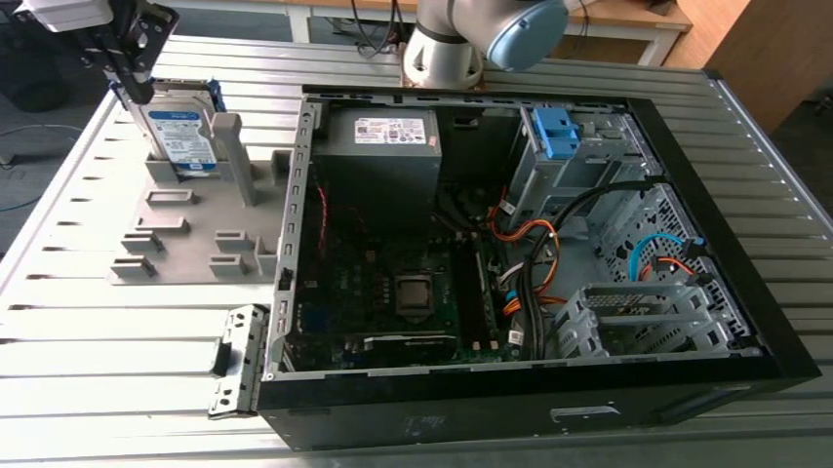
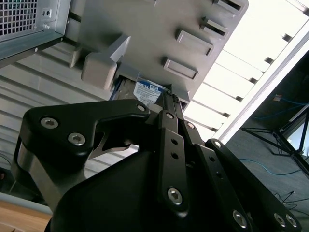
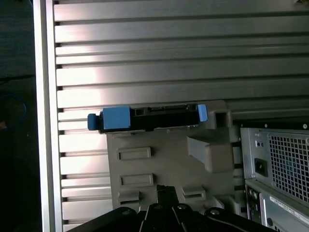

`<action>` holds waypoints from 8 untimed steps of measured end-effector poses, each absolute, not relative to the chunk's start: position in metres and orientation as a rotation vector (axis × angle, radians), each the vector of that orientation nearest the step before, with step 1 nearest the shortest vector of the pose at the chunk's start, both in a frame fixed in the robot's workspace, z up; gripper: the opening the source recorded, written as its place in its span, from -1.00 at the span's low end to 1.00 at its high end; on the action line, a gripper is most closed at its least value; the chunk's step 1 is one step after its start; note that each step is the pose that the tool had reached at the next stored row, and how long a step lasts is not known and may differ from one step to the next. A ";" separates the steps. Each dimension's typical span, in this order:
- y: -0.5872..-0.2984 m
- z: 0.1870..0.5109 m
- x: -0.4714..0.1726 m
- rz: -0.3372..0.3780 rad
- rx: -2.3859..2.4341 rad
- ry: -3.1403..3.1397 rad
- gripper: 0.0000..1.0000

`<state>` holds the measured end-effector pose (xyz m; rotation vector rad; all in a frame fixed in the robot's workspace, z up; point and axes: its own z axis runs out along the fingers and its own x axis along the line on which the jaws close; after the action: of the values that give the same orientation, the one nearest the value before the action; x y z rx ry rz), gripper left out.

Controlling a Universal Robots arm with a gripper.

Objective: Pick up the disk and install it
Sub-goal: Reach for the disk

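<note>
At eleven o'clock in the exterior view the claw is cut off by the picture's edge. The grey holder hides the lower corner of the upright disk.

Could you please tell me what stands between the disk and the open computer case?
In the exterior view, the grey holder's upright post stands beside the disk; past it, the holder plate reaches the computer case.

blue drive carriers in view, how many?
1. It frames the disk standing in the grey fixture; the blue part in the case is a latch on the drive bay. More could be hidden inside.
</note>
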<state>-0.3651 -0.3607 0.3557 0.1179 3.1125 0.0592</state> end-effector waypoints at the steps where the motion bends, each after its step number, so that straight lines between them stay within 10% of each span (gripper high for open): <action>1: -0.359 0.355 -0.365 0.059 0.118 3.112 -0.79; 8: -0.351 0.352 -0.366 0.059 0.118 3.112 -0.79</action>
<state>-0.3659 -0.3510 0.3519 0.1179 3.1124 0.0592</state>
